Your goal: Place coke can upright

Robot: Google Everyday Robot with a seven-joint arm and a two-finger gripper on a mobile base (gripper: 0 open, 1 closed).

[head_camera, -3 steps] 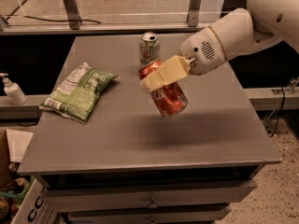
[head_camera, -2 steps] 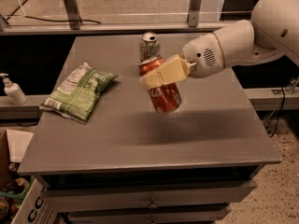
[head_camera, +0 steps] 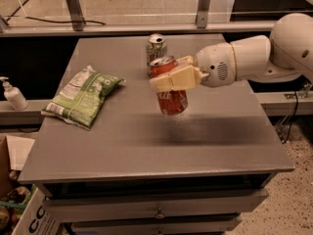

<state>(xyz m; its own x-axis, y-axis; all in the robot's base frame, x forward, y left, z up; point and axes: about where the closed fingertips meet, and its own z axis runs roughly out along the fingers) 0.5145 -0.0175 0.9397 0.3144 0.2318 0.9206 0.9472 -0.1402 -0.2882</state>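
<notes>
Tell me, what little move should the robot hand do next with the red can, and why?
Probably lower it straight down. The hand is shut on the coke can, which hangs nearly upright above the table, with its shadow on the grey top beneath. The white-and-green can stands farther back, apart from it, so the landing spot looks free.

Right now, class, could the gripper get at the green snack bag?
Likely not yet: the gripper is shut on the coke can above the table. The way across to the snack bag looks free, but its grip is taken.
</notes>
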